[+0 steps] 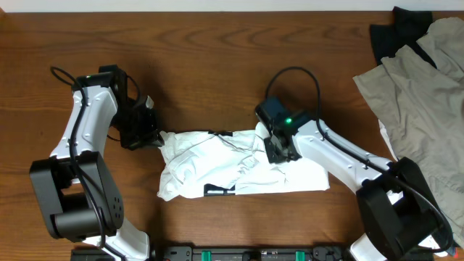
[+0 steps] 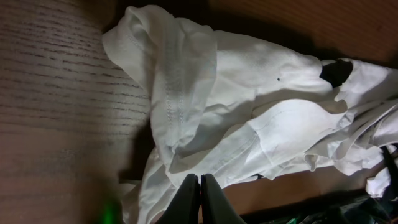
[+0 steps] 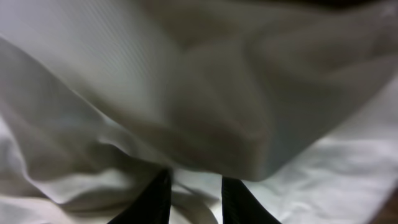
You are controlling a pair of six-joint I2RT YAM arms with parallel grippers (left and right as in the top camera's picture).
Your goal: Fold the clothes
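The clothes, a wrinkled white T-shirt (image 1: 232, 165), lie bunched at the middle of the wooden table, with a bit of black print showing at the front edge. My left gripper (image 1: 155, 136) is at the shirt's left end. In the left wrist view its fingers (image 2: 199, 182) are pressed together, empty, above the white shirt (image 2: 249, 93). My right gripper (image 1: 280, 151) sits down on the shirt's upper right part. In the right wrist view its fingers (image 3: 196, 183) stand apart, with a ridge of white shirt (image 3: 199, 93) between and over them.
A beige-grey garment (image 1: 424, 94) is spread at the right edge of the table, with a black garment (image 1: 397, 32) at the far right corner. Dark equipment (image 1: 239, 254) lines the front edge. Bare wood (image 1: 217, 65) lies behind the shirt.
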